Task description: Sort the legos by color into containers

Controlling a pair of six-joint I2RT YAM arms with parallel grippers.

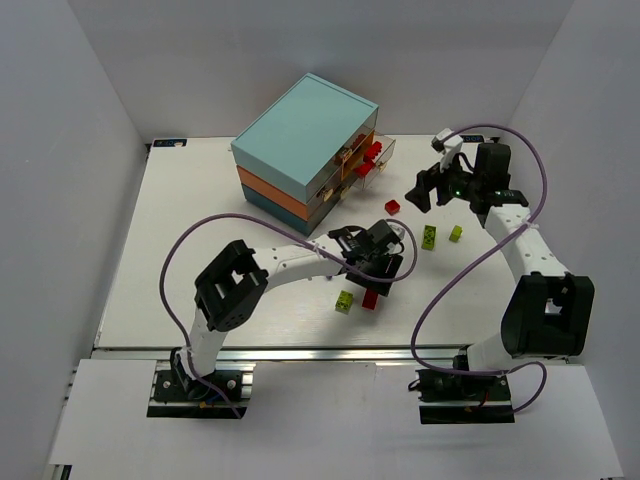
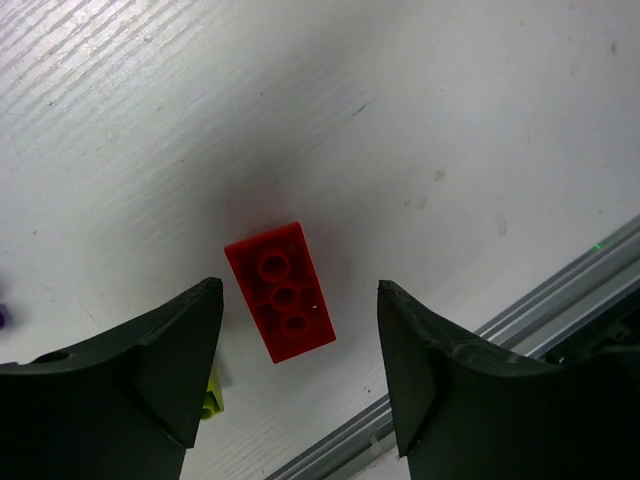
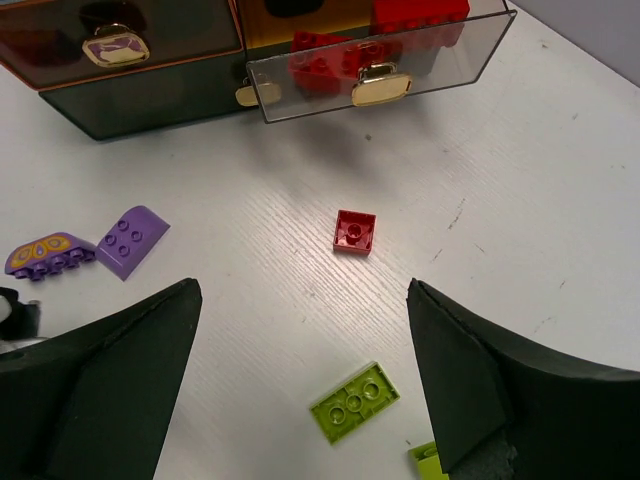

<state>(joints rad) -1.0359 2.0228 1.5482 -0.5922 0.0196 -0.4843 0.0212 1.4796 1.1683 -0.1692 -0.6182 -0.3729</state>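
Top external view places the chest (image 1: 305, 140) at the far edge of the table (image 1: 190, 220), left of centre. One clear drawer (image 3: 450, 60) is pulled out toward the right edge. We count several red bricks (image 3: 420, 12) inside it, so we judge the red sort partly done. The other drawers are shut and we cannot read their contents.

Outstanding on the table:
- a long red brick (image 2: 280, 292) near the middle of the near edge;
- a small red brick (image 3: 355, 231) just in front of the open drawer;
- three yellow-green bricks (image 1: 429, 237), two of them right of centre;
- two purple bricks (image 3: 130, 240) before the shut drawers.

The left gripper (image 2: 300, 290) hangs over the long red brick, jaws spread to either side and grasping nothing. We see no contact. The right gripper (image 3: 300, 300) hovers toward the far right corner, jaws spread and empty, with the small red brick ahead of it.

Obstructions:
- The third green brick (image 1: 344, 301) lies just beside the long red brick, and we judge a closing finger could nudge it.
- The left arm (image 1: 290, 260) stretches across the middle of the table.
- No drawer stands open for green or purple.
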